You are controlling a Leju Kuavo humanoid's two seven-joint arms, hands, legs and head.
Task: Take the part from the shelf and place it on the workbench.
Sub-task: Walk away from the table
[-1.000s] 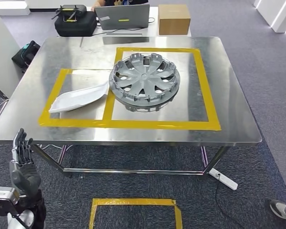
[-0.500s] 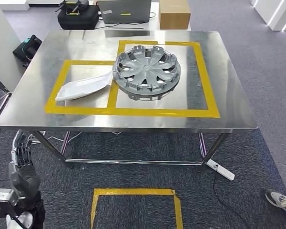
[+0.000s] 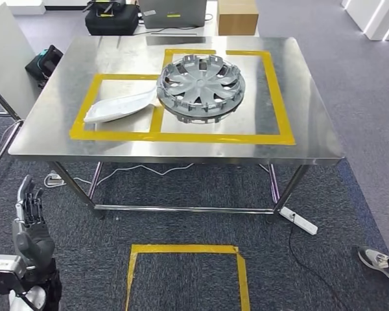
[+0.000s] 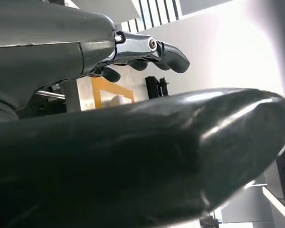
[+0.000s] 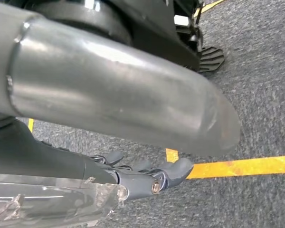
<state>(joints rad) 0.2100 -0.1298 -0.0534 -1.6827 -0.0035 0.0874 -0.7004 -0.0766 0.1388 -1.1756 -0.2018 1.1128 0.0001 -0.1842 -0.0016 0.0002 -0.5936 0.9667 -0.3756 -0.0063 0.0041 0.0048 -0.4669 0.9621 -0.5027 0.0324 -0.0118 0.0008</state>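
Your left hand (image 3: pixel 31 227) hangs empty, fingers apart; the right hand (image 5: pixel 148 178) is empty too. Ahead, the workbench (image 3: pixel 305 123) holds a hubcap (image 3: pixel 201 87) and white tray (image 3: pixel 119 105).

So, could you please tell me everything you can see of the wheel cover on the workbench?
The wheel cover is a round grey disc, plastic by its look, with radiating spokes, openings between them and small clips around its rim. It lies roughly flat on the steel workbench, inside the larger yellow-taped rectangle, its left edge over the tape divider. The tip of a white part reaches its left rim. No hand touches it.
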